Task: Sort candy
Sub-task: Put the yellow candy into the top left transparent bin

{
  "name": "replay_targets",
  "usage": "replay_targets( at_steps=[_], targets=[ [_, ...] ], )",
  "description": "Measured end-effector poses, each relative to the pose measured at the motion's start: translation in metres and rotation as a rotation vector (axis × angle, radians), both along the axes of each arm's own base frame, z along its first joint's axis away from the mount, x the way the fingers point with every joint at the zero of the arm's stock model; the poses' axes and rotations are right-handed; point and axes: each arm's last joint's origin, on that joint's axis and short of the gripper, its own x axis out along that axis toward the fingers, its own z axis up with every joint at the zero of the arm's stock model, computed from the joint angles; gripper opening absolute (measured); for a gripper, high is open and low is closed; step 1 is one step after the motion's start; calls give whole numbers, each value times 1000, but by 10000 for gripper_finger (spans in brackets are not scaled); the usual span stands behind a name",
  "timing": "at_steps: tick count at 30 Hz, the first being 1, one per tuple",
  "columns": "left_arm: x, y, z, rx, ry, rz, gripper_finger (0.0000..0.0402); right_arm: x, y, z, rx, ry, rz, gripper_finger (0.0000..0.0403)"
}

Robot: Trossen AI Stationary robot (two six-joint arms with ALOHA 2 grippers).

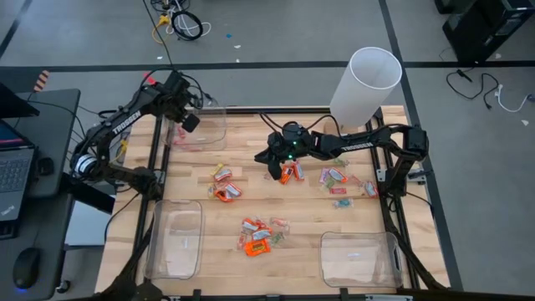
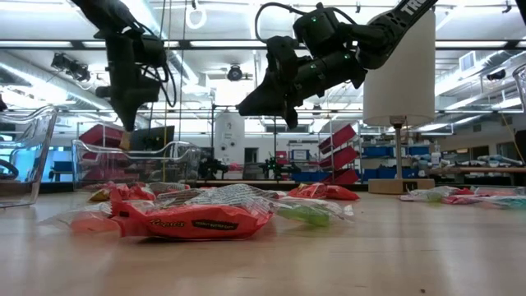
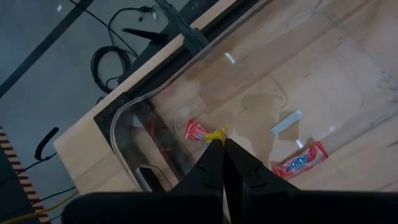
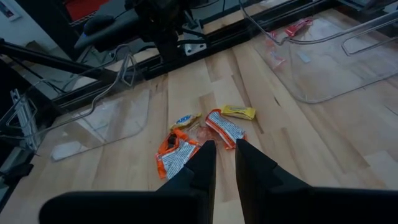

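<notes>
Wooden table (image 1: 276,251) holds three clear bins (image 1: 175,241) and scattered candy (image 1: 256,236). Left gripper (image 3: 219,144) clenched over far bin; right gripper (image 4: 225,149) slightly parted above three candies, holding nothing visible.

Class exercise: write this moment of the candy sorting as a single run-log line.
left gripper: shut on yellow candy, above far-left bin | right gripper: fingers slightly apart, empty, over orange candy at table centre | candy piles unsorted
</notes>
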Motion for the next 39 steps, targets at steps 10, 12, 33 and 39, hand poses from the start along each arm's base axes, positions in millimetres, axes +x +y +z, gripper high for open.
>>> replay_targets(
  at_steps=[10,12,33,39],
  targets=[
    [1,-2,-3,-43,-35,-11,0,0,0,0,0,0,0,48],
    [2,-4,-8,-79,-73,-13,0,0,0,0,0,-1,0,48],
    [2,-18,-56,-173,-55,-16,0,0,0,1,-2,-8,-1,48],
    [1,-19,-59,-171,-32,-9,0,0,0,1,-1,-9,-6,48]
  ],
)
